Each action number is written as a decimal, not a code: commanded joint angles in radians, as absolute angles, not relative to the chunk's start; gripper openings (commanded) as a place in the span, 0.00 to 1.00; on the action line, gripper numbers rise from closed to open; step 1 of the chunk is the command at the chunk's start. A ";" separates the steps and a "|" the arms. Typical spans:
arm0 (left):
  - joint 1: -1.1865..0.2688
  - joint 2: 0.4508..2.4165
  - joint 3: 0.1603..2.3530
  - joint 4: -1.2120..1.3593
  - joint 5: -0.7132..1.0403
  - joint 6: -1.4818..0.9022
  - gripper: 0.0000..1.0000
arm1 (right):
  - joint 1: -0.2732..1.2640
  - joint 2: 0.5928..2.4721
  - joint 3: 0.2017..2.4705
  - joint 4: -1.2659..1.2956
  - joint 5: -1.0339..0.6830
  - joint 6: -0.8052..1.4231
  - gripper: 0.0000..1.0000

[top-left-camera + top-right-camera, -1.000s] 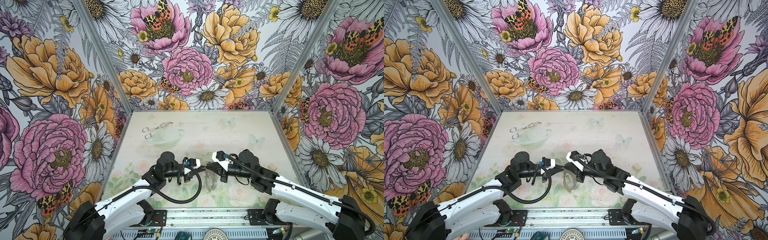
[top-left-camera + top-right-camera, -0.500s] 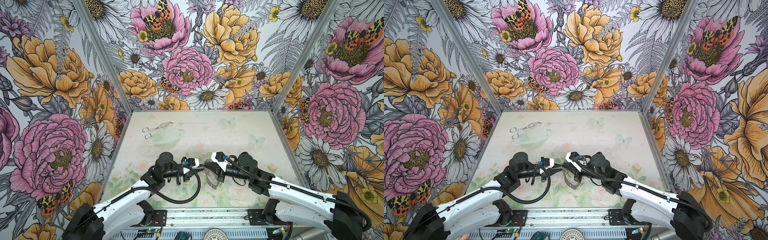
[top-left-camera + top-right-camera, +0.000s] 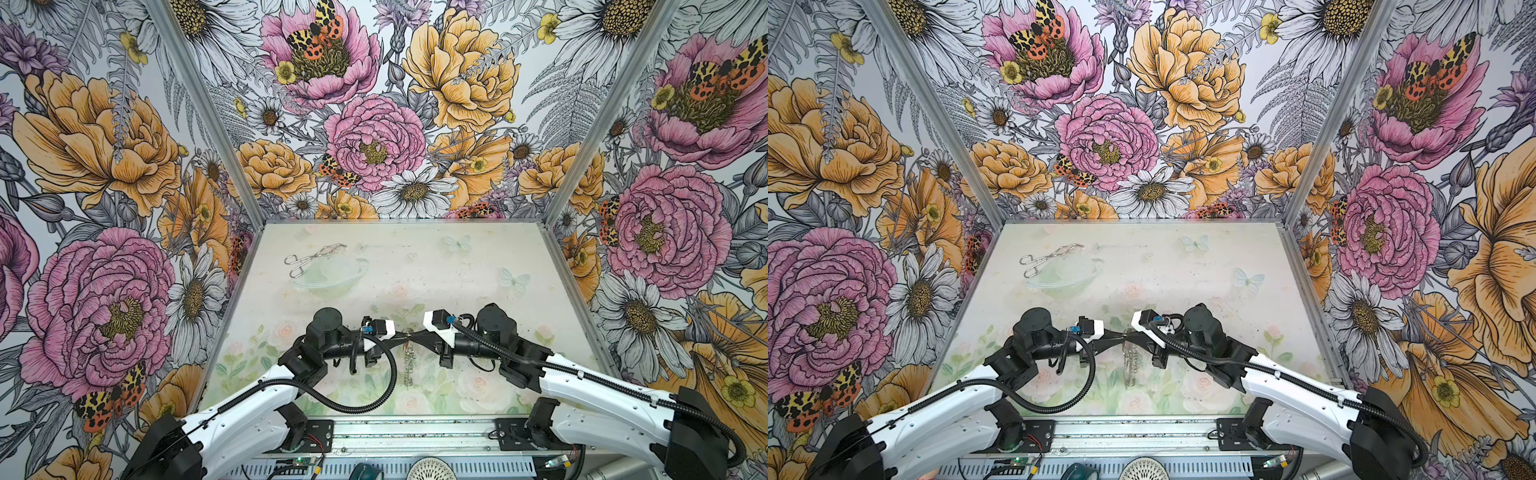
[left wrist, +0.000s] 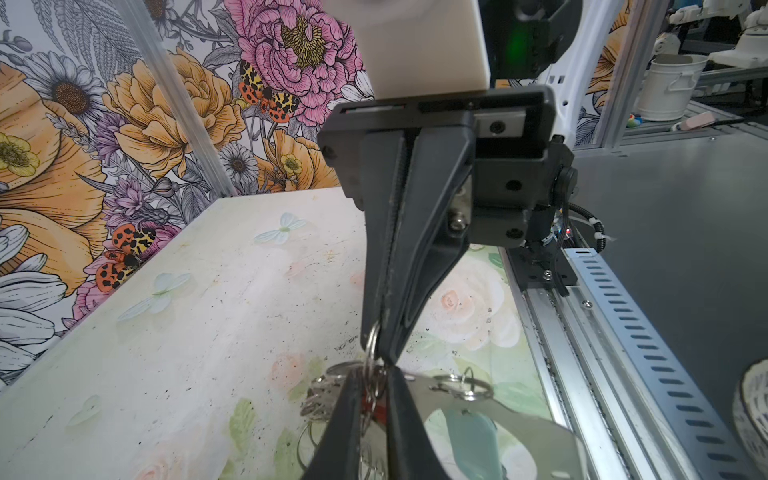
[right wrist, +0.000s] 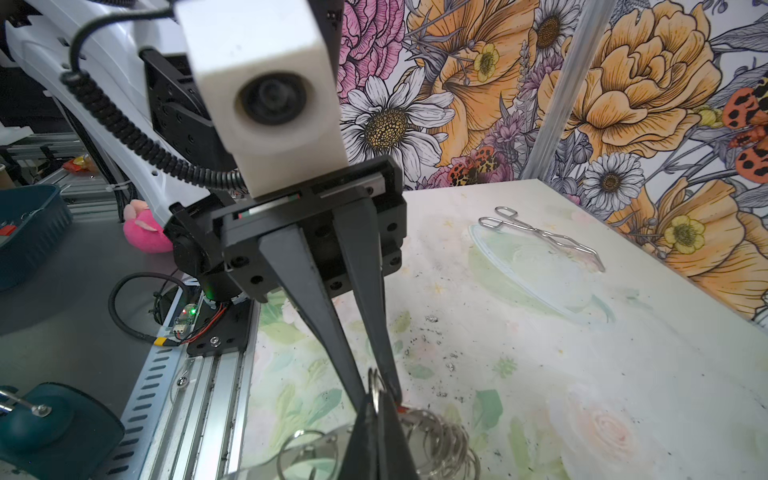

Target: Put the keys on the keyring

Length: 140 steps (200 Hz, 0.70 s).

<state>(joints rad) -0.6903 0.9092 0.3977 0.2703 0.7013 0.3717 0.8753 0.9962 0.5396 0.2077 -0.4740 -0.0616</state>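
Both grippers meet tip to tip above the mat's front middle in both top views. The keyring (image 3: 409, 365) (image 3: 1130, 361), a grey flat hoop (image 4: 515, 417) fringed with silver rings (image 5: 440, 440), hangs edge-on beneath them. My right gripper (image 3: 416, 335) (image 5: 379, 399) is shut on one small silver ring (image 5: 376, 384) of it. Facing it, my left gripper (image 3: 401, 335) (image 4: 374, 376) has its fingers closed narrowly on the keys' red tag (image 4: 368, 405) and thin rings. The key blades are hidden behind the fingers.
Silver scissor-shaped tongs (image 3: 313, 258) (image 5: 540, 232) lie at the back left of the mat beside a faint bowl outline (image 3: 328, 276). Flowered walls close in the left, back and right. A metal rail (image 3: 415, 432) runs along the front edge.
The hoop has swung from a slanted, broader view to hanging edge-on. The two grippers have stayed together, tip to tip, and have barely moved.
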 commanded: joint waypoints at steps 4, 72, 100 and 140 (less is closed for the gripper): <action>-0.687 0.932 0.412 0.276 0.743 0.373 0.09 | 0.878 1.001 0.555 0.275 -0.511 -0.067 0.00; -0.688 0.940 0.417 0.271 0.699 0.382 0.00 | 0.876 0.981 0.592 0.139 -0.483 -0.115 0.05; -0.694 0.958 0.430 0.243 0.668 0.403 0.00 | 0.877 0.986 0.690 -0.096 -0.399 -0.153 0.23; -0.711 0.988 0.457 0.187 0.633 0.440 0.00 | 0.877 1.042 0.857 -0.392 -0.356 -0.164 0.28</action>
<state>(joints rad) -0.6979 0.9787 0.4110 0.2047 0.6647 0.4007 0.8734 1.0065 0.7635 -0.1684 -0.4068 -0.1413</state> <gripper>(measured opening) 0.056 0.278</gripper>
